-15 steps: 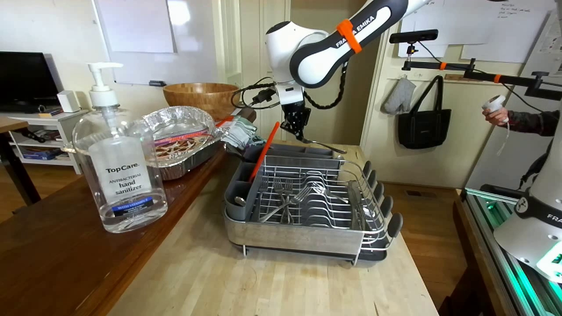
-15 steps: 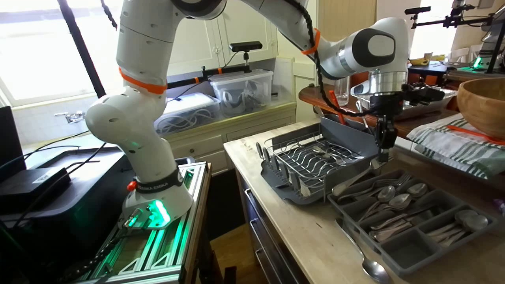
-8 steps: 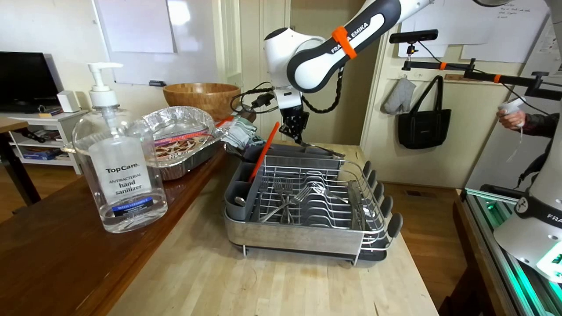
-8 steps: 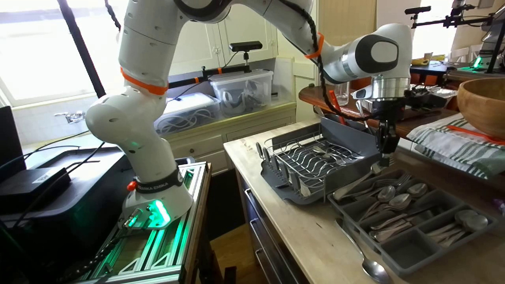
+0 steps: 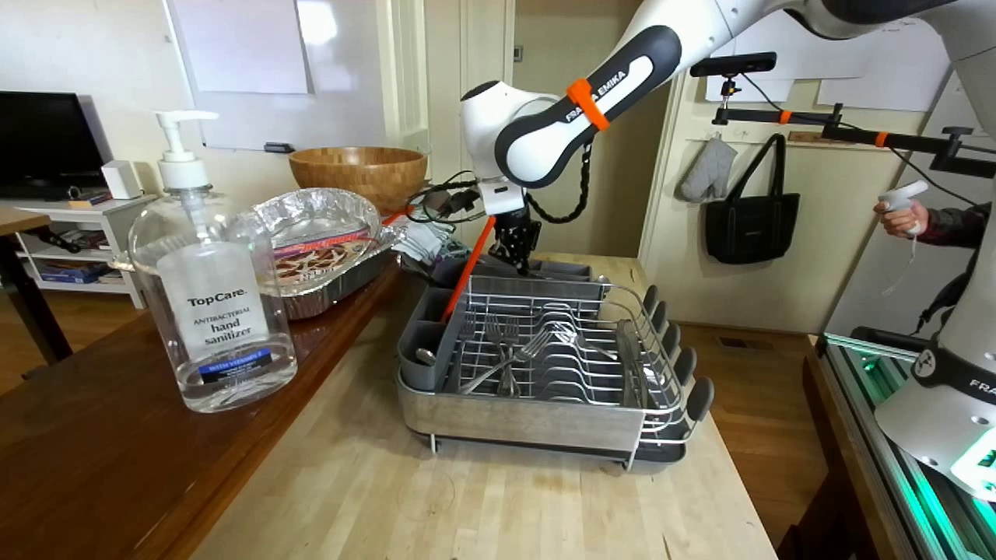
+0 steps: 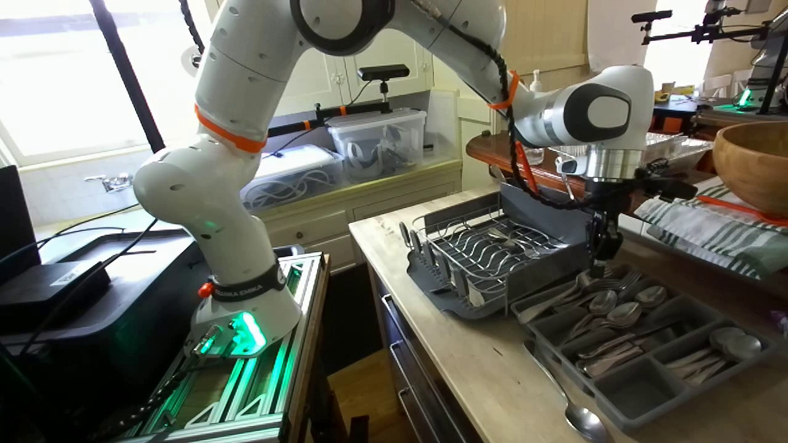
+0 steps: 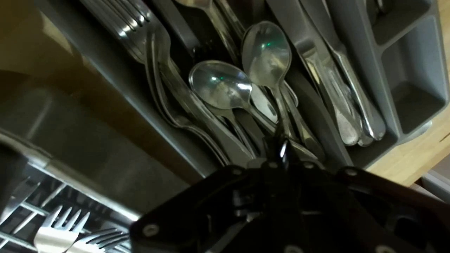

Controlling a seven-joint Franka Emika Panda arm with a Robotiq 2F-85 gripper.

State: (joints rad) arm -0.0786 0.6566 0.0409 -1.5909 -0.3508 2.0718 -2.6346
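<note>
My gripper [image 6: 596,268] points down over the left end of the grey cutlery tray [image 6: 637,387]. It is shut on a silver utensil [image 6: 550,306] that looks like a fork, gripped near its head. The handle slants down toward the tray's corner. I cannot tell whether it touches the tray. In the wrist view the closed fingertips [image 7: 281,147] show a bright glint of metal between them, above small spoons [image 7: 221,86], forks [image 7: 156,42] and knives [image 7: 344,88]. In an exterior view the gripper [image 5: 520,268] is behind the dish rack, which partly hides the utensil.
The dish rack [image 5: 521,420] holds several forks and knives and stands beside the tray. A large spoon [image 6: 585,421] lies on the counter in front of the tray. A striped towel [image 6: 708,227], wooden bowl [image 6: 754,163], foil pans [image 5: 334,288] and sanitizer bottle [image 5: 218,311] stand on the raised ledge.
My arm and gripper have moved down, bringing the held utensil from above the tray to its level. The utensil stays in the grip. The person's hand with the controller has shifted slightly.
</note>
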